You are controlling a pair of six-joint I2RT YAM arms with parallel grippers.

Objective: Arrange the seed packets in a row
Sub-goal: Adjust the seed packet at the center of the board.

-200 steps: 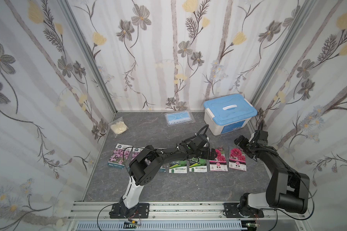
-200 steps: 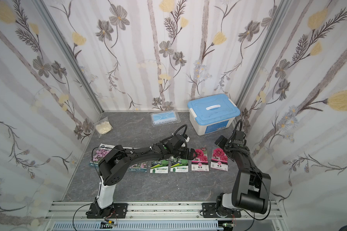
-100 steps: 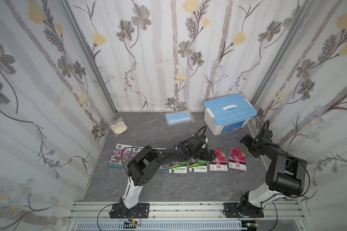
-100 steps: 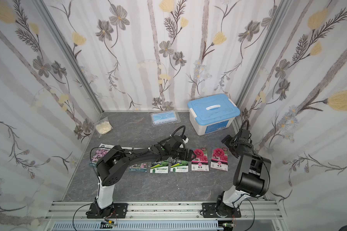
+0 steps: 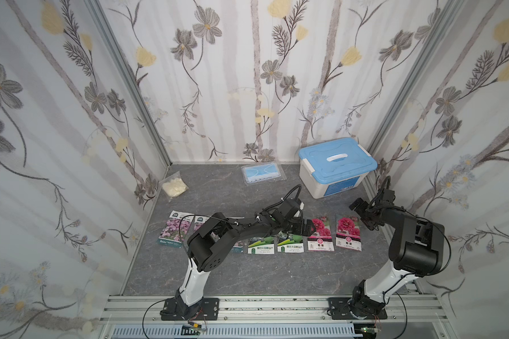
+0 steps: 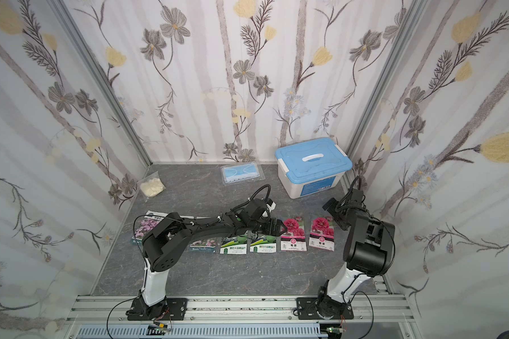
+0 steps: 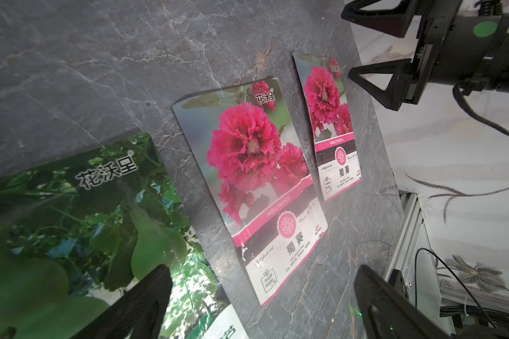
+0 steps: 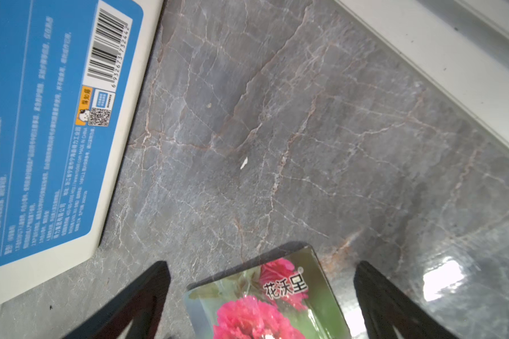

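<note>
Several seed packets lie face up in a row across the grey floor in both top views: a purple-flower packet (image 5: 175, 230) at the left end, two green gourd packets (image 5: 260, 246) (image 5: 290, 244), then two red-bloom packets (image 5: 321, 234) (image 5: 348, 233). My left arm lies over more purple packets (image 6: 203, 243). My left gripper (image 5: 307, 227) hovers open and empty over the gap between a gourd packet (image 7: 71, 220) and a red packet (image 7: 256, 182). My right gripper (image 5: 362, 215) is open and empty just behind the rightmost red packet (image 8: 265, 302).
A white box with a blue lid (image 5: 337, 165) stands at the back right, close to my right gripper. A clear bag with a blue face mask (image 5: 263, 173) lies at the back, and a small bag of cream stuff (image 5: 174, 186) at the back left. Walls close three sides.
My right arm's elbow has swung forward, away from its base, and its gripper has drawn a little to the right. The left gripper has hardly moved. Both stay open.
</note>
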